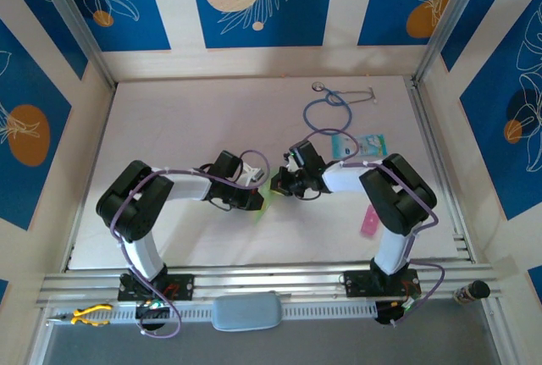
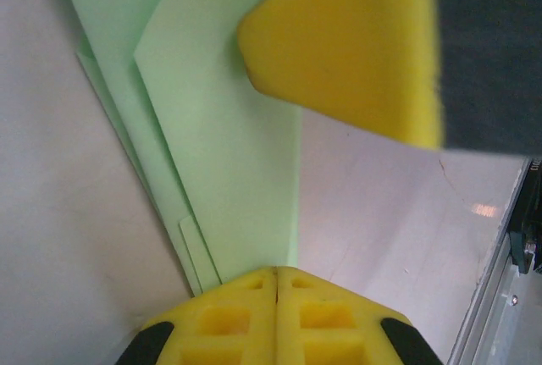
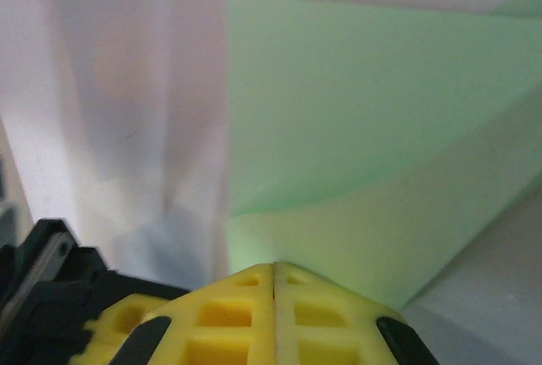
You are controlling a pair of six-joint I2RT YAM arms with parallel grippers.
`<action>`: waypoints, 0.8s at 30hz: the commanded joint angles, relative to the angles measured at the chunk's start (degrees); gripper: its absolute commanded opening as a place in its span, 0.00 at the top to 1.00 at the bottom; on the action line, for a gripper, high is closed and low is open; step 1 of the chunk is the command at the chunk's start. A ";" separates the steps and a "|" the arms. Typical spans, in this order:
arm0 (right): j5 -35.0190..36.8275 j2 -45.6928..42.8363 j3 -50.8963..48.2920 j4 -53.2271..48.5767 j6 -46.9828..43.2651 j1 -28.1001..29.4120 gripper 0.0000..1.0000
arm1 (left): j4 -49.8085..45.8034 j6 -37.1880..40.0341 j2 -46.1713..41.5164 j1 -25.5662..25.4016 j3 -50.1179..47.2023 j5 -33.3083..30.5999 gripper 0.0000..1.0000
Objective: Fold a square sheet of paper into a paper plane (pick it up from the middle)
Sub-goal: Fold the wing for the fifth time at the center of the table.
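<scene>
Near the front of the table a small pink strip lies beside the right arm, well apart from the work; it seems to have no part in this step.

A little further in, the two arms bend inward and meet over the middle; the left gripper and the right gripper stand tip to tip, with the light-green sheet of paper between them.

I judge the task to be somewhere in its middle. The sheet is no more a flat square; in the left wrist view it shows several overlapping layers with slanted edges, narrow at the fingers and wider further away. A slim dart with a clear centre crease is not yet seen, so the last folds probably remain; how many, I cannot tell.

As for the jaws, both pairs are pressed together on the paper. The left gripper shows no gap at its seam and the narrow end of the sheet comes out of it; beyond, one yellow finger of the right gripper sits over the wider part. The right gripper is also clamped; a broad flap of the sheet spreads away from it, with one diagonal fold.

Furthest away, a teal-and-white card and a stethoscope lie clear of the arms.
</scene>
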 commanded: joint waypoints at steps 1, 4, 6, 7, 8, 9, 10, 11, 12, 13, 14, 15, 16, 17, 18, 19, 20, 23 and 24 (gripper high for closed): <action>2.09 0.95 0.82 -0.75 -1.25 -1.13 0.97 | -10.36 -0.15 1.29 -0.75 -3.00 -2.97 1.00; 2.34 1.87 0.86 -0.38 -1.13 -2.69 0.96 | -9.88 -0.58 1.51 -0.76 -3.18 -2.79 1.00; 2.43 2.29 0.86 0.49 -1.15 -3.57 0.97 | -9.79 -0.76 1.52 -0.79 -3.40 -2.86 1.00; 2.35 2.53 1.06 0.62 -1.19 -4.03 0.96 | -9.51 -0.86 1.52 -0.80 -3.59 -2.88 1.00; 2.38 2.77 1.21 0.80 -1.17 -4.57 0.97 | -9.41 -0.94 1.53 -0.79 -3.72 -2.84 1.00; 2.49 2.89 1.34 1.06 -1.12 -4.93 0.96 | -9.41 -1.05 1.53 -0.82 -3.75 -2.83 1.00; 2.51 2.99 1.22 1.52 -1.08 -5.46 0.96 | -9.29 -1.09 1.53 -0.81 -3.86 -2.89 1.00; 2.68 3.04 1.17 1.98 -0.88 -6.02 0.96 | -9.20 -1.22 1.61 -0.81 -3.96 -2.95 1.00; 2.72 3.13 1.13 2.33 -0.70 -6.47 0.96 | -8.98 -1.35 1.56 -0.76 -4.07 -2.97 1.00; 2.70 3.26 1.11 2.92 -0.51 -7.05 0.96 | -8.81 -1.48 1.52 -0.82 -4.21 -2.94 1.00; 2.94 3.41 0.88 3.50 -0.29 -7.65 0.96 | -8.63 -1.65 1.52 -0.83 -4.32 -2.97 1.00; 3.08 3.58 0.78 3.87 0.00 -8.15 0.96 | -8.42 -1.83 1.44 -0.79 -4.41 -2.97 1.00; 2.96 3.77 0.85 4.13 0.30 -8.83 0.96 | -8.34 -2.00 1.48 -0.82 -4.50 -2.87 1.00; 2.80 3.95 0.86 4.49 0.58 -9.46 0.96 | -8.23 -2.05 1.45 -0.76 -4.50 -2.75 1.00; 2.82 3.96 0.97 4.59 0.66 -9.86 0.96 | -8.34 -1.97 1.46 -0.79 -4.41 -2.84 1.00; 3.08 3.96 1.06 4.51 0.84 -10.33 0.96 | -8.27 -2.08 1.34 -0.74 -4.41 -2.84 1.00; 3.24 3.88 1.19 4.23 1.04 -10.79 0.96 | -8.25 -2.10 1.30 -0.79 -4.41 -2.83 1.00; 3.93 2.98 1.74 3.36 1.23 -11.76 0.96 | -8.03 -2.31 1.17 -0.75 -4.41 -2.75 1.00; 4.21 2.47 1.83 3.02 1.29 -11.98 0.96 | -7.91 -2.43 1.13 -0.78 -4.41 -2.67 1.00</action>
